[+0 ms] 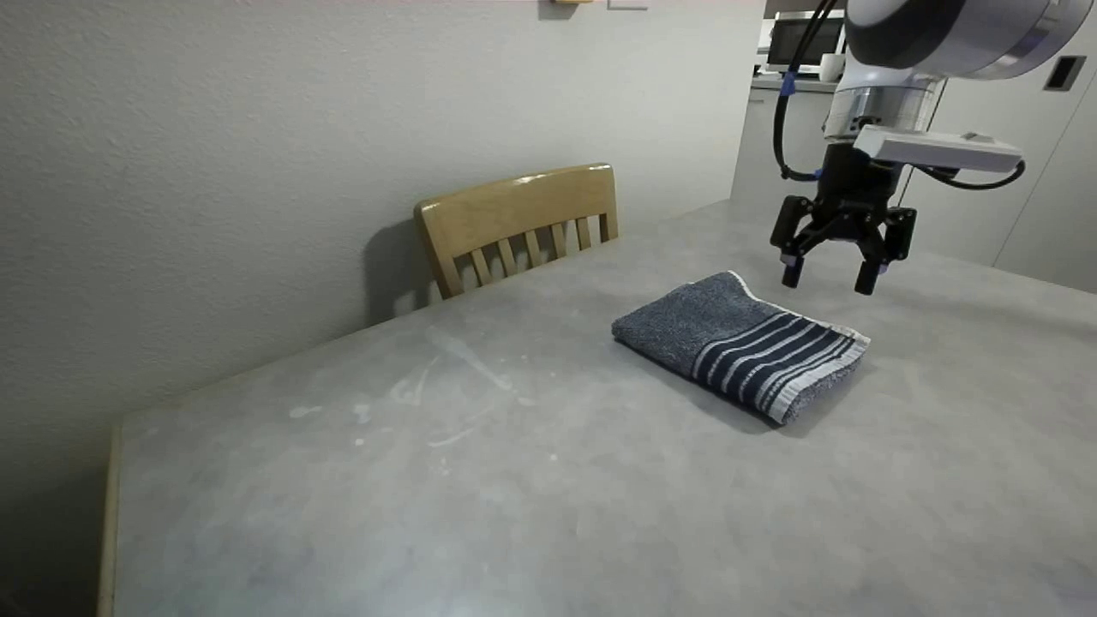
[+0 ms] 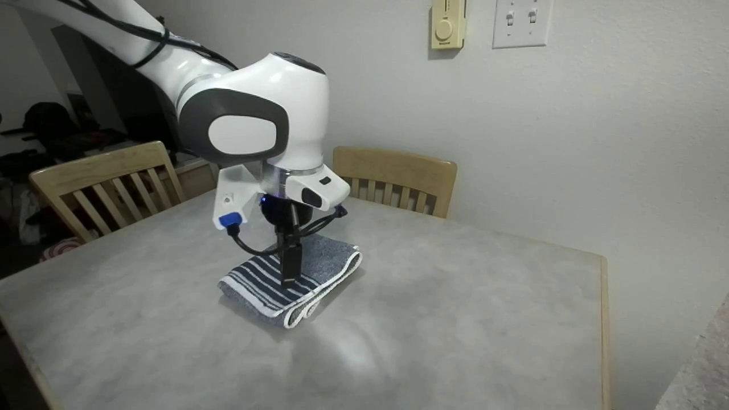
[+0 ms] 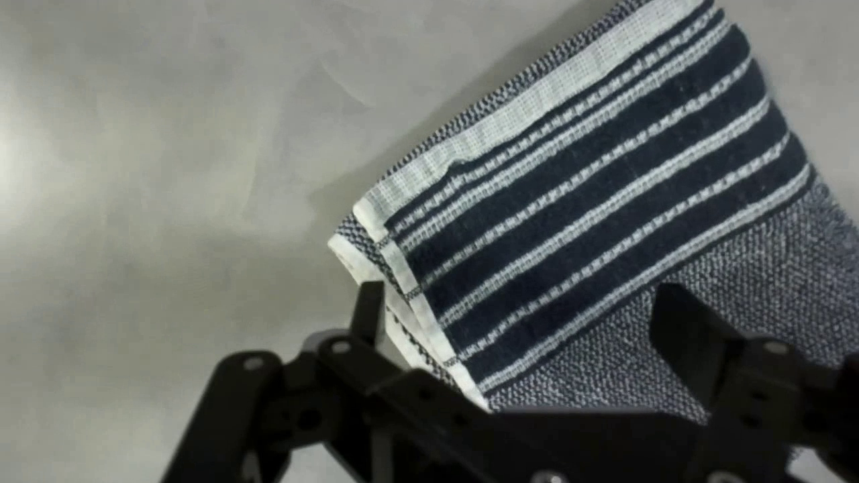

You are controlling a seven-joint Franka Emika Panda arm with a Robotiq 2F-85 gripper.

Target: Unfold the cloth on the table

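The blue-grey cloth lies folded in layers on the pale grey table; it shows in both exterior views [image 1: 694, 321] [image 2: 330, 259] and in the wrist view [image 3: 570, 208]. Its white stripes face up near one end, and its pale hemmed edges show the stacked layers. The table top shows in both exterior views [image 1: 428, 523] [image 2: 455, 341]. My gripper [image 1: 829, 278] is open and empty, pointing down, above the table and apart from the cloth. In the wrist view, its fingers [image 3: 520, 298] straddle the hemmed side edge, one near the edge, one over the plain terry.
A wooden slat-back chair stands at the table's wall side in both exterior views [image 1: 523, 206] [image 2: 393, 171]. Another wooden chair [image 2: 108, 176] stands at a further side. A wall [image 1: 257, 171] rises along the table. A cable [image 2: 250, 247] hangs beside the gripper.
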